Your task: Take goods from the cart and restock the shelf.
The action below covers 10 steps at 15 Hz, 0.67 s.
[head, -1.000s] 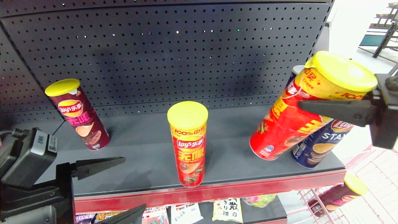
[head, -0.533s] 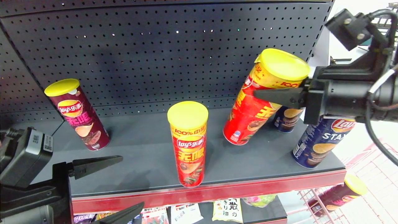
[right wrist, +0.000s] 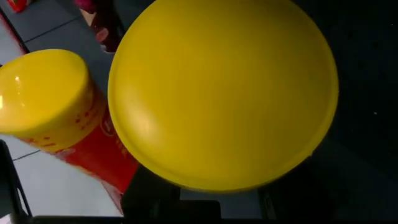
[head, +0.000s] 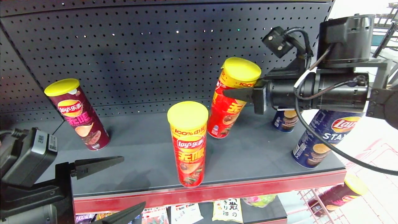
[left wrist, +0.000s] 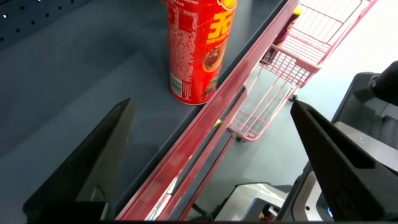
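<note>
Right gripper point(head: 238, 90) clamps tilted red can point(head: 224, 115) below its lid, far on shelf point(head: 255, 152); base apparently touching. Left gripper point(head: 133, 182) spread wide, near left.

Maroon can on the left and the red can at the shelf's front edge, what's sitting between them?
Nothing: the head view shows only bare shelf between the maroon can and the front red can.
</note>
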{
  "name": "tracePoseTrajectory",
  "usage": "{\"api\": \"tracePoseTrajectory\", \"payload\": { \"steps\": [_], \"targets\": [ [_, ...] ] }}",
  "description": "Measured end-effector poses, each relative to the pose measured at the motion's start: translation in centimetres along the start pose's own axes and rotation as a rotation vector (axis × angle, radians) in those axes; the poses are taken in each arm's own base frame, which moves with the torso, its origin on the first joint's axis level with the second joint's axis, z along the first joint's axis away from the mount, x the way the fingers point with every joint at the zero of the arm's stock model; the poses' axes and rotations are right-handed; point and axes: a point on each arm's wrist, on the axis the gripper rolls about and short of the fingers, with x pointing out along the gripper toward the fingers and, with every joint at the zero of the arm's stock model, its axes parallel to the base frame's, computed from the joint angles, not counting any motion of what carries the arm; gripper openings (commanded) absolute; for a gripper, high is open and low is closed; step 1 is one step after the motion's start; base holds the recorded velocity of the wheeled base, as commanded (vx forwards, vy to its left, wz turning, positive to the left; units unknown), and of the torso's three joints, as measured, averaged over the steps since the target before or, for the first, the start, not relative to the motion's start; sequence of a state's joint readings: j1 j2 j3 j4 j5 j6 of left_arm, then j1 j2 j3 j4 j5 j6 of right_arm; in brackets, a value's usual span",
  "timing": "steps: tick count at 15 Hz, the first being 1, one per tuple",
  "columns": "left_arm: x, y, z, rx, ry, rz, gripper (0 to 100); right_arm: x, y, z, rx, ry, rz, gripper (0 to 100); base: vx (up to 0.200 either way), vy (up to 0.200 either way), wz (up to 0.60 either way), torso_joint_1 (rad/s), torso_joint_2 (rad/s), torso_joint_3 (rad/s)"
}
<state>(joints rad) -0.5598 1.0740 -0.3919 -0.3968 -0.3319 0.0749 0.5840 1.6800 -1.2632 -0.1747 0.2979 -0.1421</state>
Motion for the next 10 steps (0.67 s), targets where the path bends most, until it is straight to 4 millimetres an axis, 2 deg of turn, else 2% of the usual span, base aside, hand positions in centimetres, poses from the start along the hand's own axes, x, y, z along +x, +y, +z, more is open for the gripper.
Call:
{"api": "tracePoseTrajectory", "payload": {
  "steps": [4,10],
  "targets": [
    [0.0,0.0,0.0,-0.002,0.002,0.002,100,2.4,-0.7,-0.5,0.007,0.023,0.002,0,0.0,0.0,0.0,0.0,0.0,0.0],
    [0.1,0.0,-0.2,-0.005,0.011,0.002,100,4.9,-1.4,-1.0,0.011,0.039,0.005,0,0.0,0.0,0.0,0.0,0.0,0.0]
  ]
}}
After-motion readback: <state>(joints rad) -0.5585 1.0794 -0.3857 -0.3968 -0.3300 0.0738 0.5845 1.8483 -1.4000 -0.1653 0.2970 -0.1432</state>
